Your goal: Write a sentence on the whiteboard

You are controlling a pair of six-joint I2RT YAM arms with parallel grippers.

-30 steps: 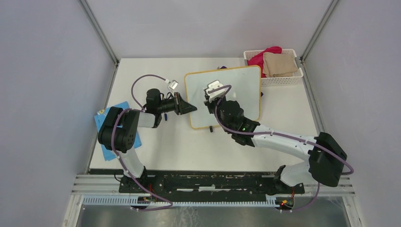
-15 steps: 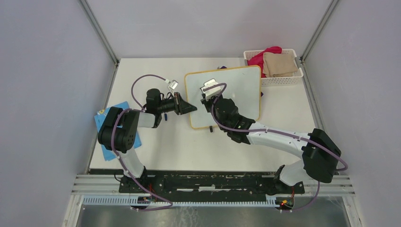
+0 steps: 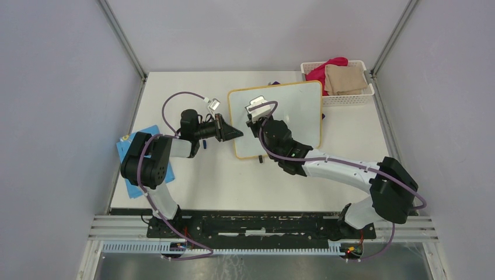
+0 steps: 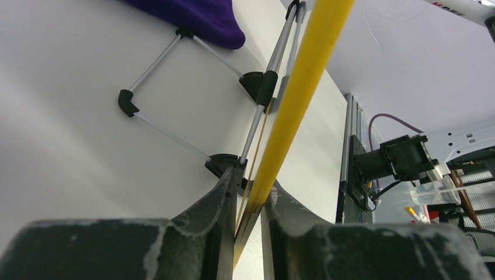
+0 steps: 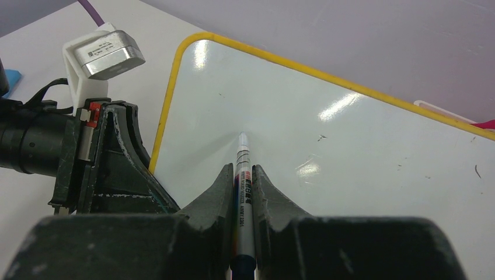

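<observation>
The whiteboard [image 3: 295, 111], white with a thin yellow frame, stands propped at the table's middle. My left gripper [image 3: 236, 134] is shut on its left edge; in the left wrist view the yellow frame [image 4: 303, 87] runs up from between the two fingers of that gripper [image 4: 250, 182]. My right gripper [image 3: 253, 118] hovers over the board's upper left part, shut on a silver whiteboard marker [image 5: 243, 192]. The marker's tip points at the white surface [image 5: 362, 175] near the top left corner. The sentence is out of view; the board face shows only small specks.
A white basket [image 3: 350, 99] of folded cloths sits at the back right. A blue patterned card [image 3: 125, 153] lies at the left table edge under the left arm. Behind the board are its wire stand [image 4: 169, 87] and a purple cloth [image 4: 192, 17].
My right arm has moved the marker slightly to the left over the board. The left arm and the board have not moved.
</observation>
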